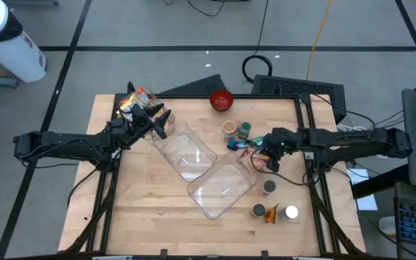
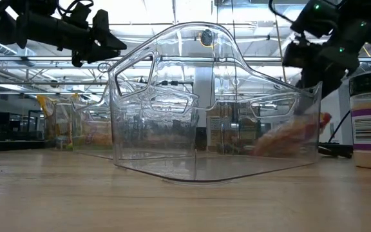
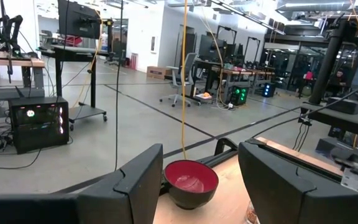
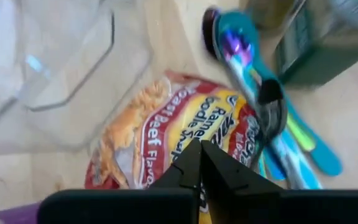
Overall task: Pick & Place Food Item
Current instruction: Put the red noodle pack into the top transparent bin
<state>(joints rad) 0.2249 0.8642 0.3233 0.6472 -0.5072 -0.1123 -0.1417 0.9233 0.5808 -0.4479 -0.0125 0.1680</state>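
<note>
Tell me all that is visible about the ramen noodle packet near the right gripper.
The ramen noodle packet is a soft, glossy plastic pouch, red and yellow, printed with "Ramen Noodle" and "Roast Beef Flavor". It is tilted, with one end raised off the wooden table, beside the clear plastic container. Colourful plastic spoons lie against one edge. The shut right gripper is directly over it; whether it pinches the wrapper cannot be told.

One table [image 1: 150, 209] carries two clear plastic bins [image 1: 186, 153], side by side near its middle. One red bowl [image 1: 222, 100] sits at the far edge. One ramen noodle packet [image 4: 166, 134] lies right of the bins, beside one bunch of coloured spoons [image 4: 272, 124]. Five small jars [image 1: 269, 187] stand on the right side.
</note>
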